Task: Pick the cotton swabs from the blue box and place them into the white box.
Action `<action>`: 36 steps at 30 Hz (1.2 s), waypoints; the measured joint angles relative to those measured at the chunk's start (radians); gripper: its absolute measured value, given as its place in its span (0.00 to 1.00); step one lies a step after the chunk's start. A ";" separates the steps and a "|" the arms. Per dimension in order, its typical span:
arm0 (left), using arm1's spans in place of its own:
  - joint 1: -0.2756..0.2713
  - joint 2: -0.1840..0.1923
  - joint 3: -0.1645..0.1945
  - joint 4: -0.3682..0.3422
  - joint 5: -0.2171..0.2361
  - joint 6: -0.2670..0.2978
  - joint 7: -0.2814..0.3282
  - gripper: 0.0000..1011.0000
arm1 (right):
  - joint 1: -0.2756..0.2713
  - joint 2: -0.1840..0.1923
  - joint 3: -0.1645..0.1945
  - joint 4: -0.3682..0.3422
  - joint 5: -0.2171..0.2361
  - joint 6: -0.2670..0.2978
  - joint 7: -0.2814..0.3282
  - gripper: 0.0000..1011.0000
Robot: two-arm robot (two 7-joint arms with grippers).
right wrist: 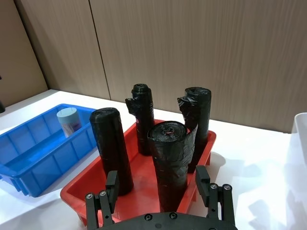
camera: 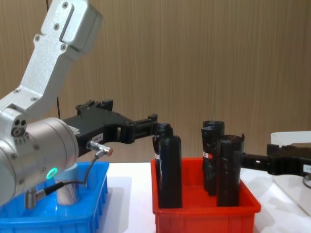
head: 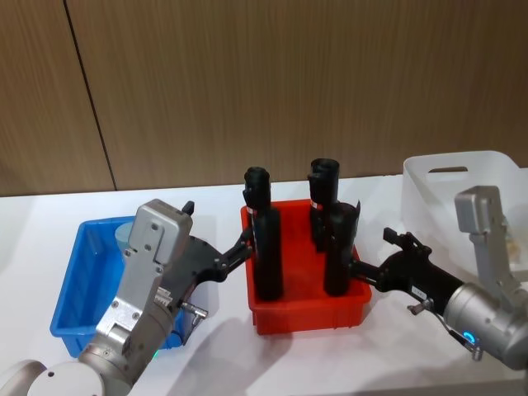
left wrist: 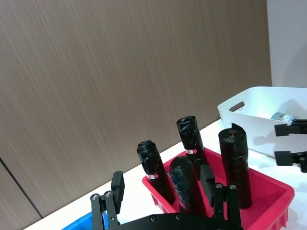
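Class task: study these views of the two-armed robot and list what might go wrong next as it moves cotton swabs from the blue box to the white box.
1. The left gripper hovers open near the red bin; swinging toward the cotton swab tub in the blue box might topple a tall black roll.
2. The right gripper sits close beside another black roll and may bump it.
3. Carrying the tub to the white box means clearing those rolls.

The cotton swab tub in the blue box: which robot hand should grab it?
The left hand, probably. It hangs open right beside the blue box, where the cotton swab tub stands. The right hand, also open, sits across the red bin, near the white box.
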 joint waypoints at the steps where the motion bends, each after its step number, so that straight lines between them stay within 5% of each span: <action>1: 0.000 0.000 0.000 0.000 0.000 0.000 0.000 0.99 | 0.006 -0.002 -0.001 0.009 0.000 0.001 0.004 0.99; 36: 0.000 0.000 0.000 0.000 0.000 0.000 0.000 0.99 | 0.253 -0.095 -0.031 0.366 -0.048 -0.030 0.061 0.99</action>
